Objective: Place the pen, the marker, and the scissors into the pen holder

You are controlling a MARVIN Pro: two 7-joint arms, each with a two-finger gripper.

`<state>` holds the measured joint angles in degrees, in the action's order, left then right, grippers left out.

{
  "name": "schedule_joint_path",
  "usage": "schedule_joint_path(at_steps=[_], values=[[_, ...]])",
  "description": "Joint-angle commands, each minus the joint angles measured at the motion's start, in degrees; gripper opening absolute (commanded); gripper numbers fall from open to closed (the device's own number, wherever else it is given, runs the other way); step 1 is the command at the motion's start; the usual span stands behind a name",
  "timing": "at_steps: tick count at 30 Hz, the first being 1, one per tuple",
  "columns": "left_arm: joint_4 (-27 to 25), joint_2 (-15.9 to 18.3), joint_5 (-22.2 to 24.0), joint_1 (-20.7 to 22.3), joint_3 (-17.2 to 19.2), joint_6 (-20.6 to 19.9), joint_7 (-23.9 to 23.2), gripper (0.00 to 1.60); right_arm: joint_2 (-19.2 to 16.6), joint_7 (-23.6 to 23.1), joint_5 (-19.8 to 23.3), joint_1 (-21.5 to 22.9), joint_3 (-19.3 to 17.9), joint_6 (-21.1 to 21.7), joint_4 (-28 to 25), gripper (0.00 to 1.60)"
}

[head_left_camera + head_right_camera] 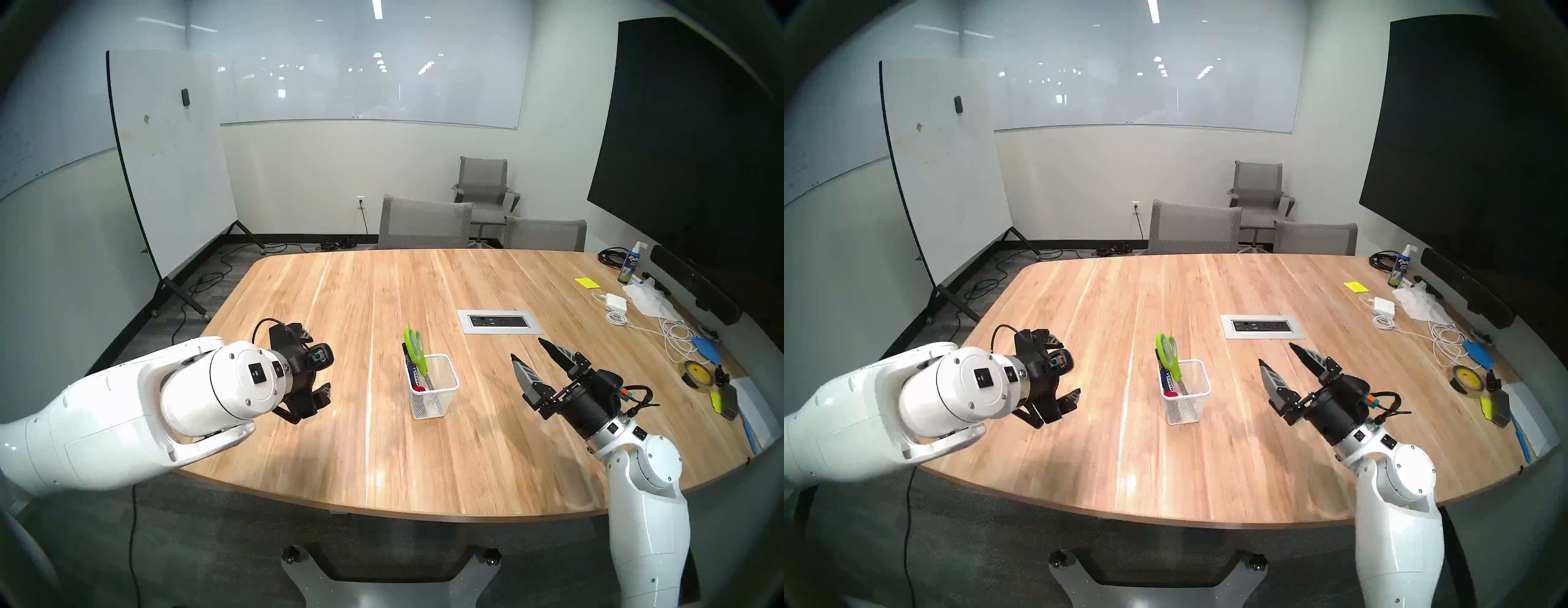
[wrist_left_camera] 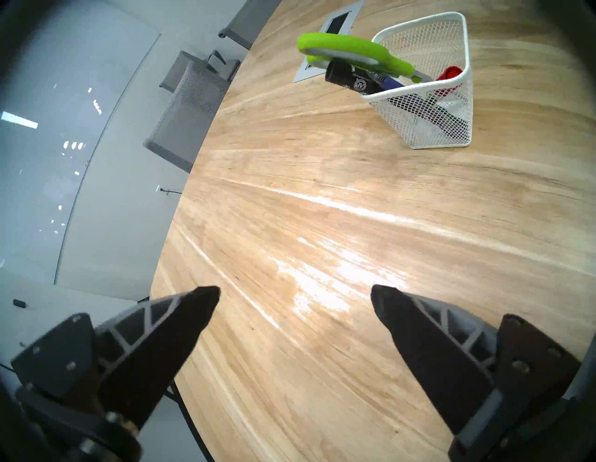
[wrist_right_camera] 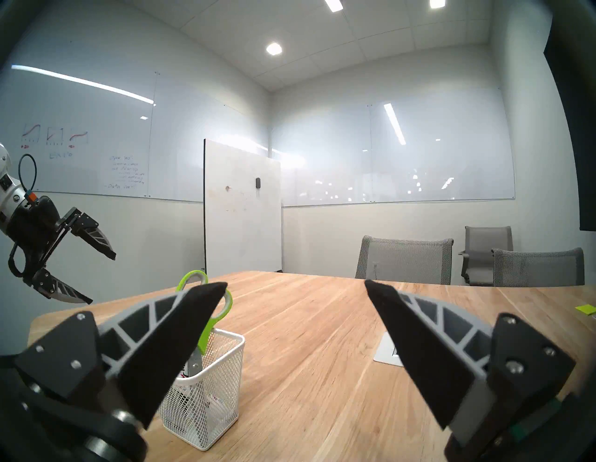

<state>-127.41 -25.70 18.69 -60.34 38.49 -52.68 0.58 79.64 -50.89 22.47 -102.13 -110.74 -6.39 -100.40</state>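
The white mesh pen holder (image 1: 435,392) (image 1: 1186,392) (image 3: 209,406) stands upright mid-table. Inside it lean the scissors (image 1: 413,346) (image 1: 1168,352) (image 3: 206,335), green loops up, a black marker (image 2: 348,79), the blue pen (image 2: 392,83), and a red-capped marker (image 2: 450,73). My left gripper (image 1: 318,361) (image 2: 295,288) (image 3: 102,279) hovers open and empty to the holder's left, well apart from it. To the right of the holder, my right gripper (image 1: 527,348) (image 1: 1276,353) (image 3: 295,283) is also open and empty, above the table.
A recessed power outlet plate (image 1: 498,320) lies behind the holder. Clutter sits along the table's right edge: a charger with cables (image 1: 615,303), a spray bottle (image 1: 630,265), a tape roll (image 1: 695,373). Grey chairs (image 1: 424,223) line the far edge; a rolling whiteboard (image 1: 169,170) stands back left.
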Motion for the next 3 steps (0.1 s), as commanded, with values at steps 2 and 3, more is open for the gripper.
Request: schedule_joint_path(at_steps=[2,3], values=[[-1.9,-0.1,1.6,-2.8,2.4,1.9,5.2,1.6,0.0,-0.1,0.1,0.7,0.1,-0.2,-0.9,1.6],[-2.0,-0.1,1.9,-3.2,2.7,2.2,6.0,1.6,0.0,-0.2,0.1,0.7,0.1,-0.2,-0.9,1.6]])
